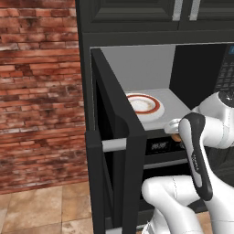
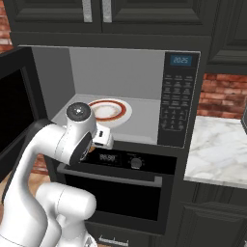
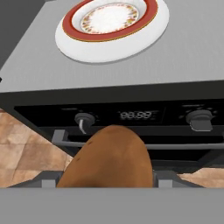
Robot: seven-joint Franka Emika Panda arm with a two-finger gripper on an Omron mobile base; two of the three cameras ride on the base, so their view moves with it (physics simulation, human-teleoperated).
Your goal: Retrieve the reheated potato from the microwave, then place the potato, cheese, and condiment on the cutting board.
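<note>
Hand view: claw (image 3: 107, 186) half-open, apparently gripping potato (image 3: 109, 157).

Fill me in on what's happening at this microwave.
The white arm's gripper holds the potato between its fingers, just outside the open microwave, above the oven's control panel. The microwave door stands swung wide. The red-rimmed plate inside the microwave sits empty. The potato is out, but nothing has reached a cutting board yet.
</note>
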